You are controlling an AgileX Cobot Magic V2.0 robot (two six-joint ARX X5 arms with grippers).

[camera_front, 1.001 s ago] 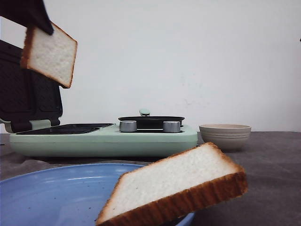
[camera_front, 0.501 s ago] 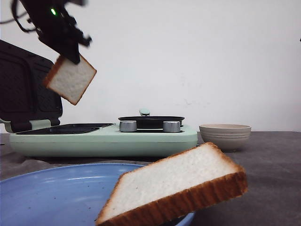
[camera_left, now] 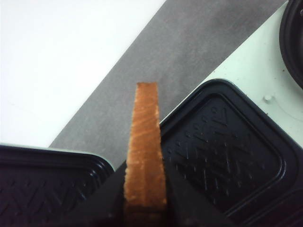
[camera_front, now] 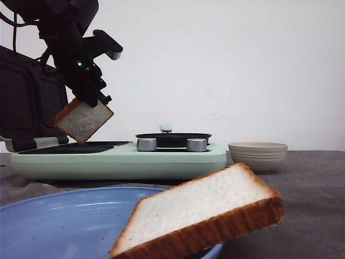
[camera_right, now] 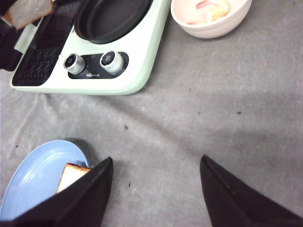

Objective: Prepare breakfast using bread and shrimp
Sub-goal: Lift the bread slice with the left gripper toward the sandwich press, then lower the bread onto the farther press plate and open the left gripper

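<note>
plate (camera_front: 59,221): blue, nearest the front camera, low left. One count.
slice 2 (camera_front: 202,213): leans on the plate's right rim, crumb face tilted up, crust edge toward the camera. Blocks part of the front view of the table. In the right wrist view only a corner shows, at (camera_right: 71,176), on the plate (camera_right: 33,184).
right gripper (camera_right: 156,189): jaws spread wide, nothing between them, above bare cloth just beside the plate. Well apart from slice 2.
table (camera_front: 312,189): grey cloth, a few dark crumbs on it.
cooker (camera_front: 118,159): mint green, mid-table. Two silver knobs (camera_front: 146,144) on the front, one round black pan (camera_front: 172,139) at its right end, one black ribbed plate (camera_front: 75,147) at its left end, lid (camera_front: 29,102) standing open behind that.
bowl (camera_front: 257,155): beige, right of the cooker, apart from it. The right wrist view shows pale pink pieces inside (camera_right: 210,9); too blurred to name.
slice 1 (camera_front: 83,120): pinched by its upper edge, hanging tilted, lower corner just above the ribbed plate. Contact with it: cannot tell.
left gripper (camera_front: 89,97): clamped on slice 1. In the left wrist view the crust edge (camera_left: 144,151) runs straight out between the fingers (camera_left: 102,198), ribbed plate below it.
bread count: two slices, one held, one on the plate.
wall (camera_front: 242,65): plain white, farthest back.
</note>
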